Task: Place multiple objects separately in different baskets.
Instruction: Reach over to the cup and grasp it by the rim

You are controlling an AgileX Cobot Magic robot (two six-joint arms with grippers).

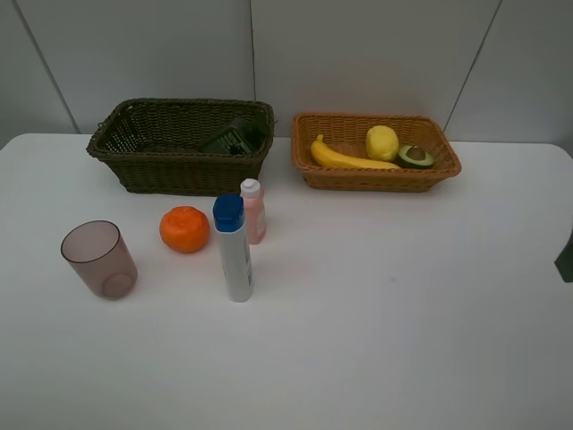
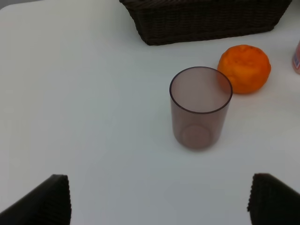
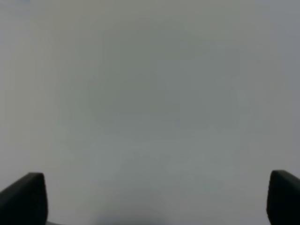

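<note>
Since left gripper (image 2: 159, 201) and right gripper (image 3: 154, 199) both have jaws apart and empty, keep dark basket (image 2: 206, 18) far ahead, straddle upright mauve cup (image 2: 200, 108) centred ahead of left jaws, avoid orange (image 2: 244, 68) just beyond.

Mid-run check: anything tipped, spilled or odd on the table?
Nothing spilled or damaged. Only the dark green bottle lies tipped over inside the dark basket; the mauve cup, pink bottle and white blue-capped bottle stand upright on the table.

white table (image 1: 403, 322), bearing dark olive-brown basket (image 1: 179, 172); beside it, orange-tan basket (image 1: 376, 178); in front of it, mauve cup (image 1: 98, 260), orange (image 1: 184, 229), small pink bottle (image 1: 257, 215), white blue-capped bottle (image 1: 235, 258).
</note>
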